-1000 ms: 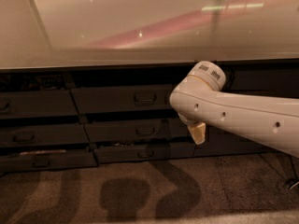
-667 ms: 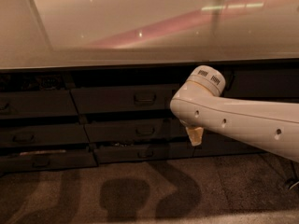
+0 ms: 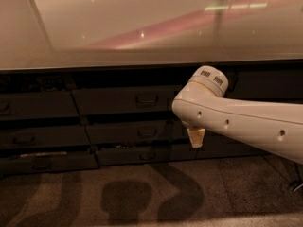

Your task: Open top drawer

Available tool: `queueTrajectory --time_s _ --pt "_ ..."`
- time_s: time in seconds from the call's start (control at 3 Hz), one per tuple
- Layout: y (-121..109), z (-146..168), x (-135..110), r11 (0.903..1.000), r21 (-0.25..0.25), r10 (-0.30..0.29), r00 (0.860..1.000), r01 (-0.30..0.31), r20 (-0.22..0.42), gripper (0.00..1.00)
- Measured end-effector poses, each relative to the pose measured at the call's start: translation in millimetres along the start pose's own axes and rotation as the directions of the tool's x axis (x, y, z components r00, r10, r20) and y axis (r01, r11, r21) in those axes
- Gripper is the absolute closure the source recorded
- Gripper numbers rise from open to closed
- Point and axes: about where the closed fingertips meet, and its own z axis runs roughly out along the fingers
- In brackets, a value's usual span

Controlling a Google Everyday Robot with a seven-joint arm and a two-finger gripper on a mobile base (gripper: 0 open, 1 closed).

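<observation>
Pincer [image 3: 195, 137], perhaps in front, lower right of top drawer [image 3: 109, 101]

Dim warm light, countertop [image 3: 118, 27] glare, shaded pincer [image 3: 195, 137] mid-frame

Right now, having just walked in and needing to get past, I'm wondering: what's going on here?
A white robot arm reaches in from the right across dark drawers under a pale counter. The top drawer looks shut, not yet pulled out. The tool hangs below the arm, lower than and right of that drawer's handle, not on it.
</observation>
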Motion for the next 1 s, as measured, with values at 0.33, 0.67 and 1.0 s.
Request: queueTrajectory --time_s 0.33,0.67,1.0 --pt "-25 8 14 0.9992 -0.025 0.031 0.999 -0.031 -0.019 0.00" --pt "-60 27 37 0.9940 -0.087 0.063 0.997 -0.067 -0.044 0.00" --pt "-93 12 47 0.9938 -0.032 0.105 0.994 -0.106 -0.037 0.00"
